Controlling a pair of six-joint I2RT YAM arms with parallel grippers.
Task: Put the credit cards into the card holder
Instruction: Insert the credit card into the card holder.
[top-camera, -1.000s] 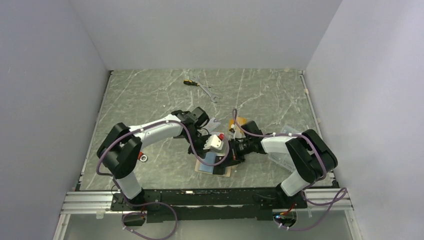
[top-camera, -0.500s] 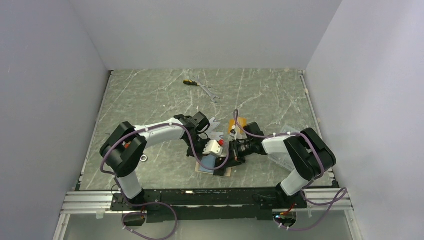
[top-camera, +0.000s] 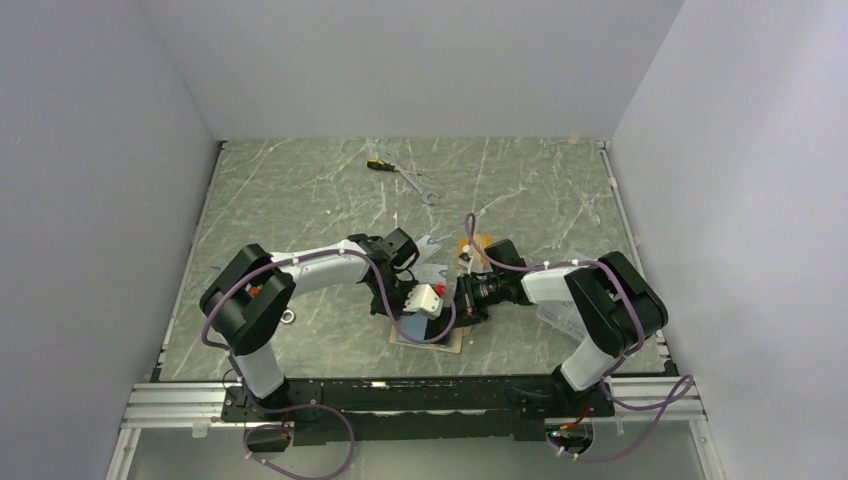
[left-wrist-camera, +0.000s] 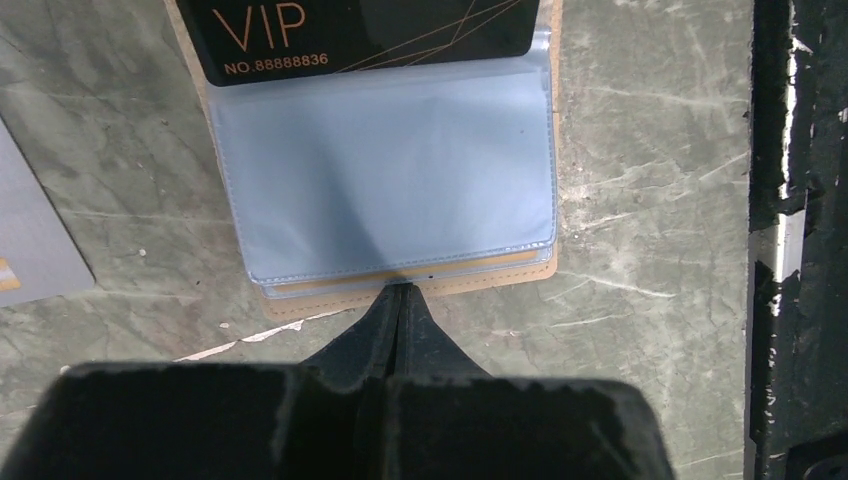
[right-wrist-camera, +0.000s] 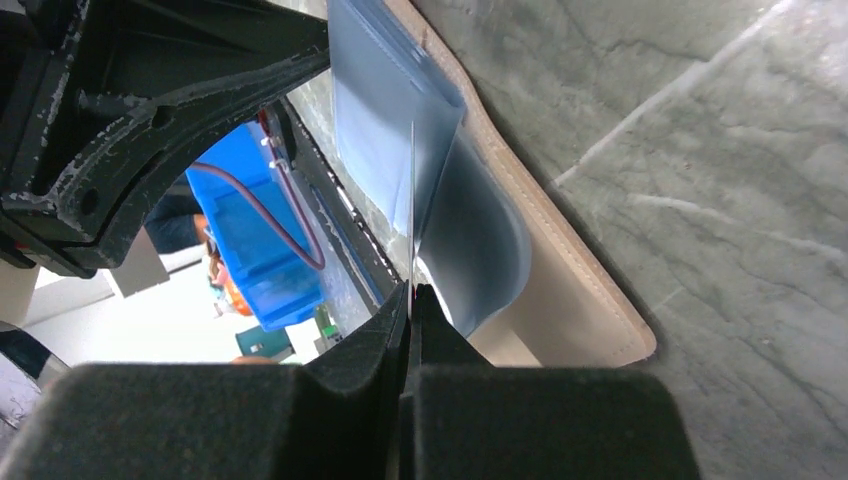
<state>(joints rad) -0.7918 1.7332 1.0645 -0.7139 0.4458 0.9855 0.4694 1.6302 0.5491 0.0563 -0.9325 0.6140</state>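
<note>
The card holder (left-wrist-camera: 400, 170) lies open on the table, a blue panel up and a tan rim round it. A black VIP credit card (left-wrist-camera: 370, 35) sits at its far edge. My left gripper (left-wrist-camera: 400, 292) is shut, with its tips against the holder's near tan edge. The right gripper (right-wrist-camera: 412, 290) is shut on a thin card seen edge-on (right-wrist-camera: 412, 200), which reaches into the lifted blue sleeve (right-wrist-camera: 470, 250). I cannot tell its colour. A silver-grey card (left-wrist-camera: 30, 240) lies flat to the left. An orange card (top-camera: 478, 243) lies behind the grippers.
A wrench (top-camera: 420, 187) and a small screwdriver (top-camera: 378, 163) lie at the back of the table. A metal ring (top-camera: 288, 317) lies near the left arm's base. A clear plastic box (top-camera: 560, 300) sits under the right arm. Walls close three sides.
My left wrist has moved down over the card holder. The right wrist has edged a little to the left. Both grippers stayed shut.
</note>
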